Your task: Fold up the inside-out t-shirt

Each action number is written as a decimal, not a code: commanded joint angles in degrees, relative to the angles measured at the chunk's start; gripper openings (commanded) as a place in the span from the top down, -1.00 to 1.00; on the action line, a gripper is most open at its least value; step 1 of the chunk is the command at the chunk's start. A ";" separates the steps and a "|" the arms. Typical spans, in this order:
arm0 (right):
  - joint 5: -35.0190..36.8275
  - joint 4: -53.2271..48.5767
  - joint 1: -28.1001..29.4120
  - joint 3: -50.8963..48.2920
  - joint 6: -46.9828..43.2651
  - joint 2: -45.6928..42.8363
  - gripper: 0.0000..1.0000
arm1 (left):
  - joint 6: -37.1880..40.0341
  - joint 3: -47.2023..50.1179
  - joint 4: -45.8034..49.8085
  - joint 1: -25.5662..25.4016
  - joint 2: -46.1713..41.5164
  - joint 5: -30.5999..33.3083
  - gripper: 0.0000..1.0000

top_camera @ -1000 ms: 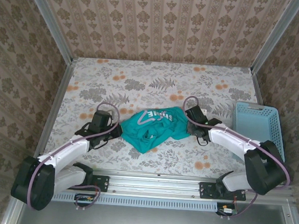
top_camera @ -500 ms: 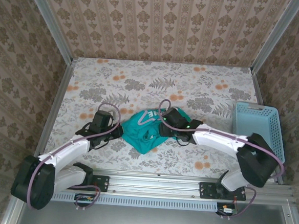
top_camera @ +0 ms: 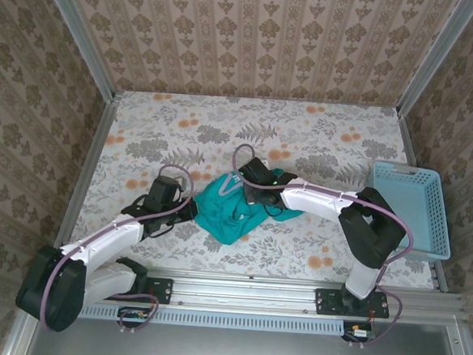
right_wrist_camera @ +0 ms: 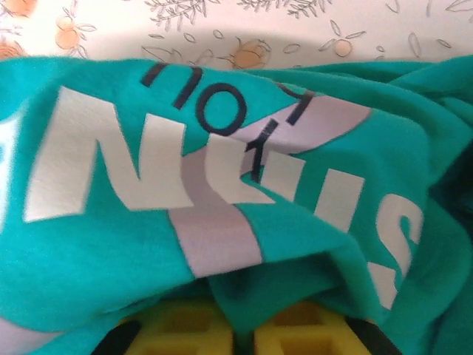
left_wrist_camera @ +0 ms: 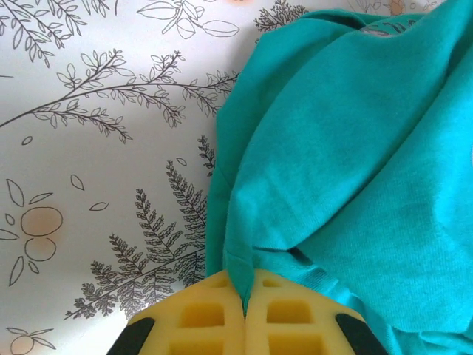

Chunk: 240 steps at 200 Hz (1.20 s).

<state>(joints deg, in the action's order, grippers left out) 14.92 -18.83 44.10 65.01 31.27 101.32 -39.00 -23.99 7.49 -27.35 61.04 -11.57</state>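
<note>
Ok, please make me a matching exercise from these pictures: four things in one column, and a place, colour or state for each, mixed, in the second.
1 t-shirt
2 basket
3 left claw
4 right claw

a light blue, at the right side of the table
b shut on a plain teal fold
c teal, bunched mid-table
d shut on fabric below the white letters

Pairs: 1-c, 2-a, 3-b, 4-d

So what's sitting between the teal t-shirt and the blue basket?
In the top view the right arm's white forearm crosses above bare floral tablecloth between t-shirt and basket; nothing else there.
</note>
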 commanded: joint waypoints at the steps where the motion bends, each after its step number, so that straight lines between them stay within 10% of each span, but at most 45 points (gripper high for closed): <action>1: 5.38 -6.06 0.75 1.91 -3.10 -3.66 0.95 | 1.60 -1.81 3.46 -0.12 -0.48 3.16 1.00; 80: 0.10 -17.70 1.46 -1.38 -9.16 -38.72 1.00 | 4.19 -5.54 9.67 6.75 -1.78 7.54 1.00; 139: -2.96 -13.94 -3.79 -12.25 -4.86 -40.10 1.00 | 6.44 -7.28 7.60 5.42 -6.71 0.65 1.00; 182: 0.08 -14.60 -5.70 -16.12 -0.20 -34.56 0.07 | 7.35 -8.71 5.46 -5.43 -6.90 1.09 1.00; 240: 3.04 -16.86 8.17 -13.19 5.12 -36.70 -0.19 | 6.33 -6.25 1.81 -8.74 -6.28 2.50 1.00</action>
<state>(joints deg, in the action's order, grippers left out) 17.80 -36.03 48.34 50.33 31.94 64.71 -33.17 -31.11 11.77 -35.73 54.41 -9.82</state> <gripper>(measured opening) 0.591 0.054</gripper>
